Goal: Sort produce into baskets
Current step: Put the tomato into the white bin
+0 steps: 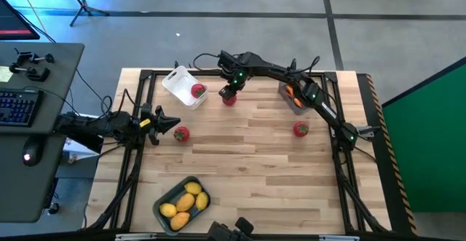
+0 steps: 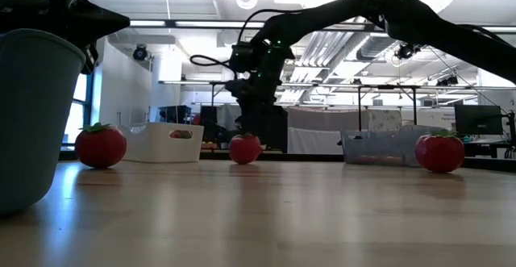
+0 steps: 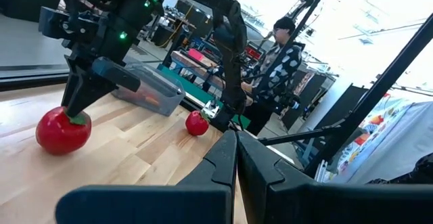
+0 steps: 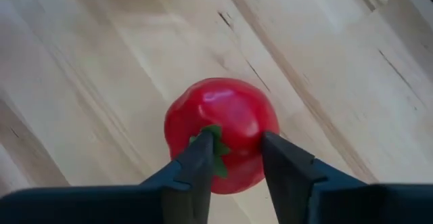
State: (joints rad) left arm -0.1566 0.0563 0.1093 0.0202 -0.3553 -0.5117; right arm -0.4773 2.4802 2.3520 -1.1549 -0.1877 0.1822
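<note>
Near the table's far edge, the right gripper (image 1: 230, 95) stands over a red fruit (image 1: 229, 100) that sits on the wood just beside the white bin (image 1: 177, 83). Its fingers (image 4: 196, 163) are still part open around the green top of that fruit (the wrist view shows the pads on either side of the stem area), and the fruit rests on the table. One red fruit (image 1: 197, 90) lies inside the white bin. Another red fruit (image 1: 180, 133) sits on the table near the left gripper (image 1: 169, 122), which waits at the table's left edge with its fingers closed on nothing. A fourth red fruit (image 1: 301, 129) lies toward the right side, near the see-through bin (image 1: 291, 99), where something orange shows. At the near edge the grey-blue bin (image 1: 169, 198) holds several yellow fruits (image 1: 186, 201). Beyond the table a person (image 3: 276, 68) in a patterned top stands in the room.
</note>
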